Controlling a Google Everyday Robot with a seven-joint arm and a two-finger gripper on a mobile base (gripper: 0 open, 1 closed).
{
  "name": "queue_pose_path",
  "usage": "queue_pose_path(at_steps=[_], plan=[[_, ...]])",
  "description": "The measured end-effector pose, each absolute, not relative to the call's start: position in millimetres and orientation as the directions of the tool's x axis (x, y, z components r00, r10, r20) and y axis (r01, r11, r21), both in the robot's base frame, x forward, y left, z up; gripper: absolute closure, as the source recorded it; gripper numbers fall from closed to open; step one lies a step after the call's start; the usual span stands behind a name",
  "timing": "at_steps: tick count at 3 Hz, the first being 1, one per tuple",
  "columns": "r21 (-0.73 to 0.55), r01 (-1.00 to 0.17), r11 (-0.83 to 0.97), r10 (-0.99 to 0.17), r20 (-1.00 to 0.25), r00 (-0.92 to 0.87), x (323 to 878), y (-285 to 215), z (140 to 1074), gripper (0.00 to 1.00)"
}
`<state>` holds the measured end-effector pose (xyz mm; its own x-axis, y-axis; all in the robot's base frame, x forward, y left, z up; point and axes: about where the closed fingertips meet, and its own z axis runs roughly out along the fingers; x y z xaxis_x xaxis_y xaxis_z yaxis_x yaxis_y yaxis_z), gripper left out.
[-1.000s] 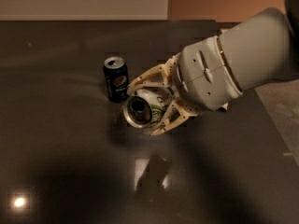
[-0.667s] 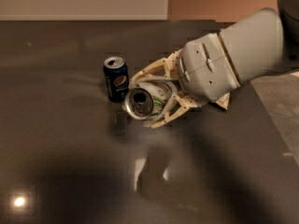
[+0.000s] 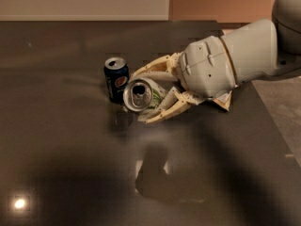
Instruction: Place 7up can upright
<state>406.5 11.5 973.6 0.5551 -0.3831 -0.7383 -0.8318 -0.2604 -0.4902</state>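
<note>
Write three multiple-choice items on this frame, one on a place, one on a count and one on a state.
1. Where is the blue can relative to the 7up can?
A. Just to its left in the picture
B. Stacked on top of it
C. Far off to its right

2. How many cans are on view?
A. One
B. Two
C. Four

3. How is the 7up can placed?
A. Upright, standing free
B. Tipped on its side in the gripper
C. Crushed flat

Answers:
1 A: the blue can stands upright close beside it, on the picture's left.
2 B: only the blue one and the silver-and-green one show.
3 B: its open top faces the camera and the gripper's fingers are closed around its body.
</note>
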Motion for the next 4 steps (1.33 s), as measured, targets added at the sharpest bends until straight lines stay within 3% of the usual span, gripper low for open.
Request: queue_pose_path(at_steps=[2,4], plan=[[-0.373,-0.928,0.004,-0.396,-0.853,0.341,415,13,980,1.00],[-0.287,-0.924,0.252,-0.347,-0.918,0.191,428,12,974,1.00]])
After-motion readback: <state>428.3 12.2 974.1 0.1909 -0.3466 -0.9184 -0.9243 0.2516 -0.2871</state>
